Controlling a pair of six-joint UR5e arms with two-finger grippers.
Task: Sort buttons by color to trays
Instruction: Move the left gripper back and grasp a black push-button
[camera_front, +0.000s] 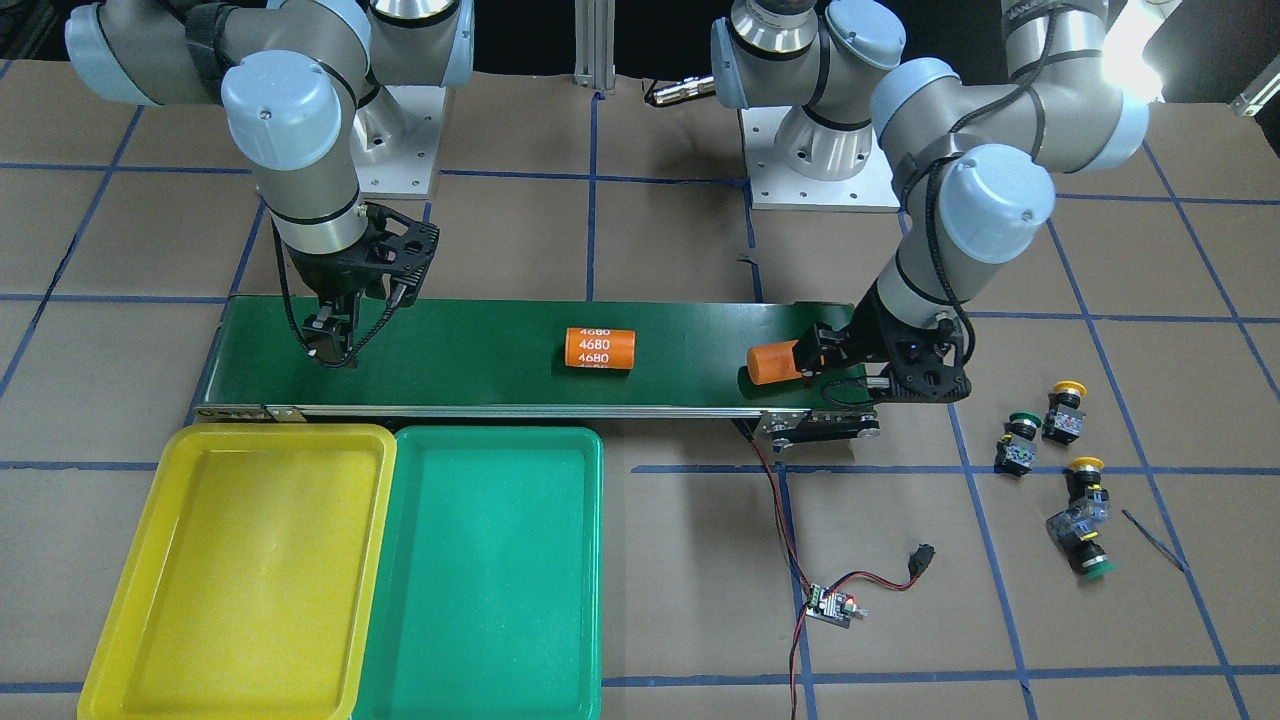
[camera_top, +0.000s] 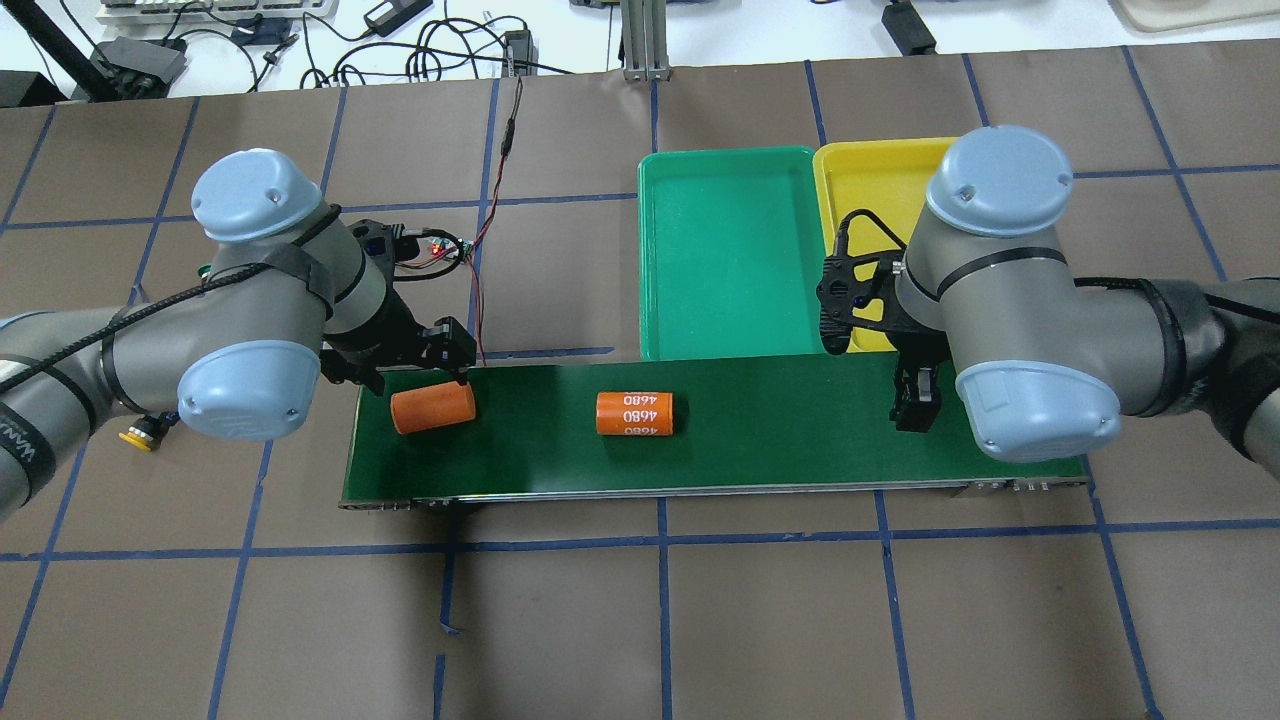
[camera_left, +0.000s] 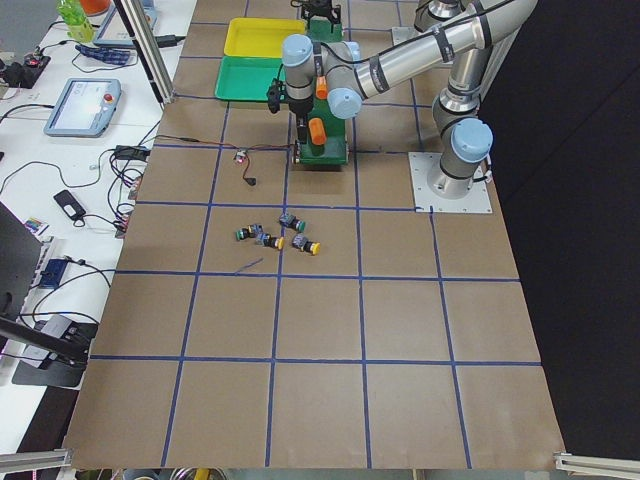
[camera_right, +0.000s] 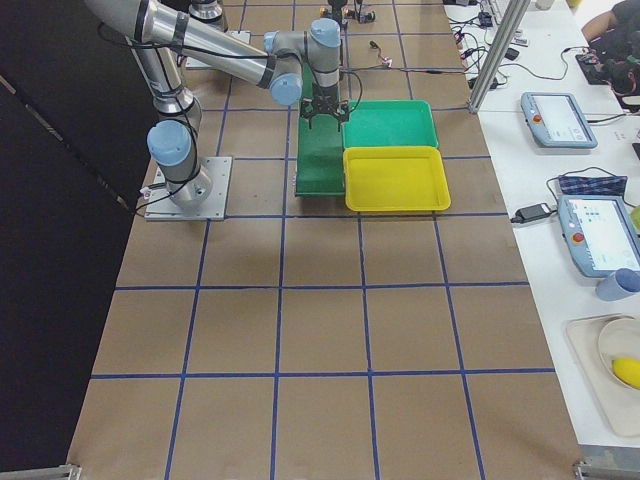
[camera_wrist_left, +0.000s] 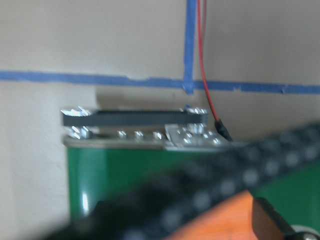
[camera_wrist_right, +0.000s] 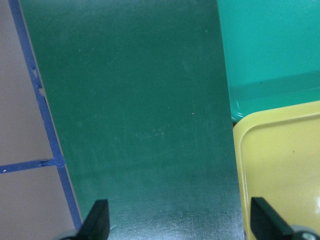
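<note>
Four buttons lie on the paper beyond the belt's end: two with yellow caps (camera_front: 1068, 390) (camera_front: 1085, 465) and two with green caps (camera_front: 1022, 420) (camera_front: 1090, 565). No gripper touches them. The yellow tray (camera_front: 250, 560) and the green tray (camera_front: 490, 570) sit side by side, both empty. My left gripper (camera_front: 812, 358) is open at the belt's end, its fingers above a plain orange cylinder (camera_front: 775, 363) that lies on the belt. My right gripper (camera_front: 330, 350) is open and empty, low over the belt's other end, beside the yellow tray (camera_wrist_right: 285, 165).
A long dark-green conveyor belt (camera_front: 480, 350) runs between the arms and carries a second orange cylinder marked 4680 (camera_front: 600, 348). A small controller board (camera_front: 830, 607) with red and black wires lies near the green tray.
</note>
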